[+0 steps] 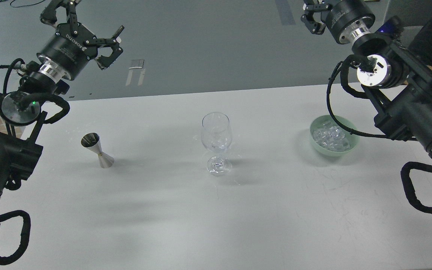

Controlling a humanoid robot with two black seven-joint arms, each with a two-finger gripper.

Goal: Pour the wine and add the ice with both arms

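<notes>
Here the ice (332,137) heaps in the bowl (315,140); glass (216,133) upright.

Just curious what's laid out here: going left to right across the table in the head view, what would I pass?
Jigger → wine glass → green bowl holding the ice.

Clear ice (331,137) fills a pale green bowl (354,144); clear stemmed glass (216,132), silver jigger (96,149), plain white table (238,217), 2 black arms (407,105).
</notes>
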